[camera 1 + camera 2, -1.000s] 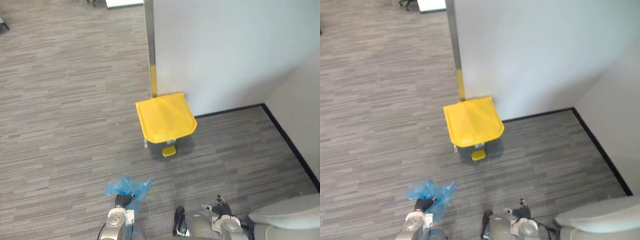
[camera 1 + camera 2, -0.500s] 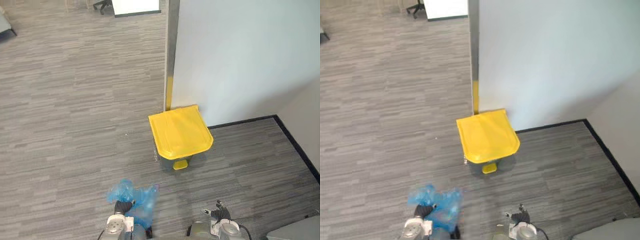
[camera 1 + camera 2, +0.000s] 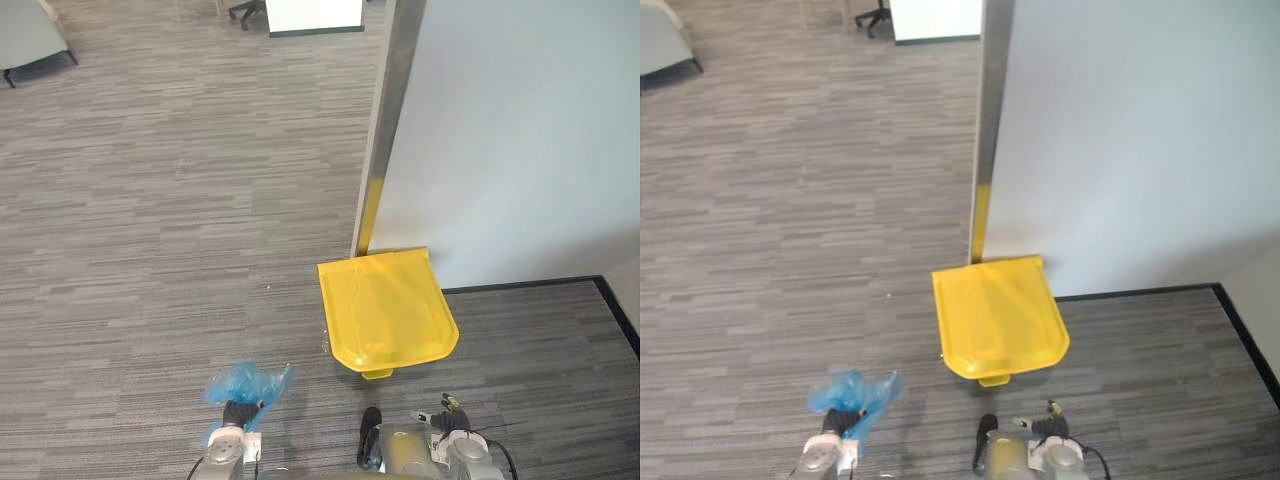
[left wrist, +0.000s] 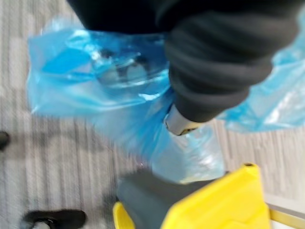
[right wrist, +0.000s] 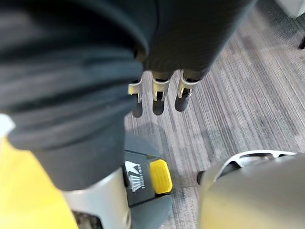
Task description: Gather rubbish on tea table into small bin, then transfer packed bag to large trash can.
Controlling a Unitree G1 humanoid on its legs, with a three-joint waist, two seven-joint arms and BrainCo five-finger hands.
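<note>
Left hand (image 3: pixel 239 413) clenched on bunched neck of blue bag (image 3: pixel 243 383). Bag hangs over floor, near bin (image 3: pixel 388 312), on its left. Bin closed. Right hand (image 5: pixel 159 99) released, fingers straight, empty, above pedal (image 5: pixel 160 176). Risks: letting go before bin opens drops bag on top or floor; thin film may slip or tear.

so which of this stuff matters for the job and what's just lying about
For the job: bag, gripped in left robot hand; can, lid shut; pedal.
Just about: seat and chair base, far off; right robot hand, open, empty.
</note>
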